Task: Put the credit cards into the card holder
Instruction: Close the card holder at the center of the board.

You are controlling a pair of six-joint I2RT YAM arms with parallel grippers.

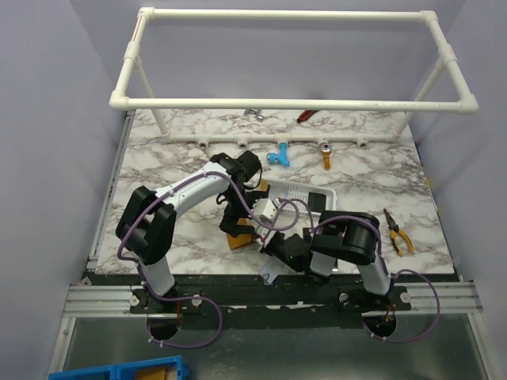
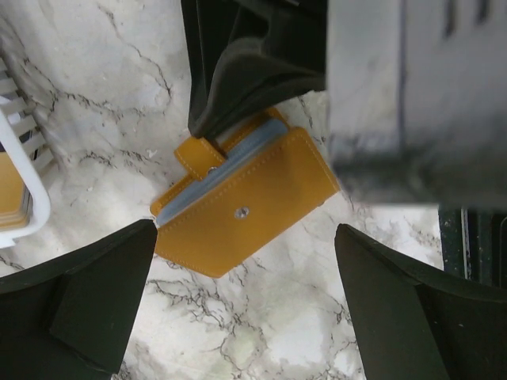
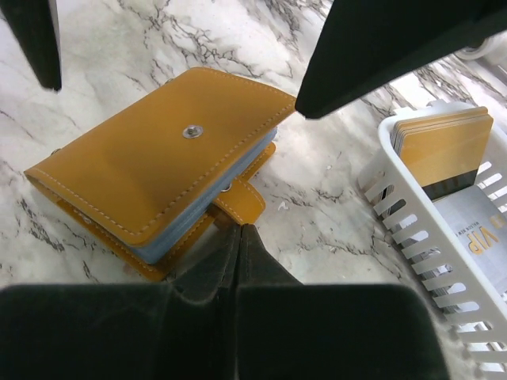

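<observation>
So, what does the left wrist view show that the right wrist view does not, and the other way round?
Only the left wrist view: the grey body of the right arm and a dark strip at the far right. Only the right wrist view: the silvery card with lettering, lying in the white basket. Both: the closed card holder with its snap button, the marble table, a gold card in the basket, the open left end effector, and the shut right end effector, tip at the strap tab.

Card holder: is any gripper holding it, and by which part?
No, the right gripper is shut at the card holder's snap tab without holding it; left gripper holds nothing.
</observation>
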